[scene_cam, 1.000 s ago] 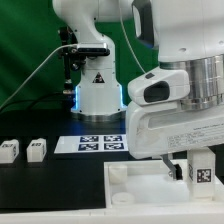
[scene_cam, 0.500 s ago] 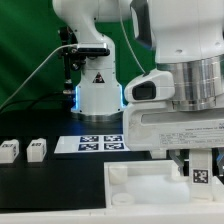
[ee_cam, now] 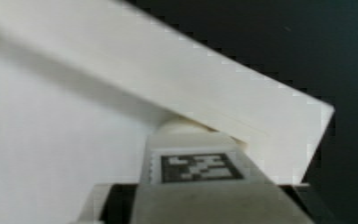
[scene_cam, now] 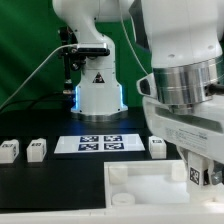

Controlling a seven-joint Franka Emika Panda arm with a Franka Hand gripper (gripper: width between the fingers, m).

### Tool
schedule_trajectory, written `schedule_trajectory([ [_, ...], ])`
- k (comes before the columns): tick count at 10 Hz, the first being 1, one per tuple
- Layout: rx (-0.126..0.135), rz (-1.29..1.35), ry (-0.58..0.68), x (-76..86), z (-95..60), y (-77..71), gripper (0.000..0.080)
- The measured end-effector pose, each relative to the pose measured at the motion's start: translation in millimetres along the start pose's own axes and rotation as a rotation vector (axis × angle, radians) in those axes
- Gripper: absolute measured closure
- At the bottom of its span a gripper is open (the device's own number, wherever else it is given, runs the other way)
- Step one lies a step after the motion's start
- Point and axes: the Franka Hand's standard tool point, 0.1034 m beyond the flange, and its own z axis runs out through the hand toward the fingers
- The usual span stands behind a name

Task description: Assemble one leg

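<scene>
My gripper (scene_cam: pixel 203 178) is shut on the leg (scene_cam: pixel 197 175), a small white post with a black-and-white tag, and holds it upright at the right corner of the white panel (scene_cam: pixel 140 183). In the wrist view the leg (ee_cam: pixel 197 165) sits in my gripper (ee_cam: pixel 197 208), its far end at a round corner socket (ee_cam: pixel 188 126) of the panel (ee_cam: pixel 69 110). The joint between leg and socket is hidden by the leg itself.
Two loose white legs (scene_cam: pixel 10 151) (scene_cam: pixel 38 149) lie at the exterior view's left, and a third (scene_cam: pixel 157 146) lies behind the panel. The marker board (scene_cam: pixel 100 143) lies in front of the robot base (scene_cam: pixel 98 95). The panel lies on a black mat.
My wrist has turned about the leg, staying over the same panel corner. The hand no longer covers the loose leg behind the panel.
</scene>
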Motion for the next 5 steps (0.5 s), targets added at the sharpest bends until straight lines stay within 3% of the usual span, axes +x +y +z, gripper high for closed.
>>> schedule_trajectory([
  [1,0.016,0.117,-0.009,-1.1,0.5,0.1,0.0509],
  [2,0.016,0.199,-0.009,-4.0,1.2,-0.4,0.0509],
  [4,0.015,0.143,-0.008,-3.5,1.7,0.0,0.0489],
  [5,0.015,0.133,-0.009,-4.2,1.9,0.0,0.0281],
])
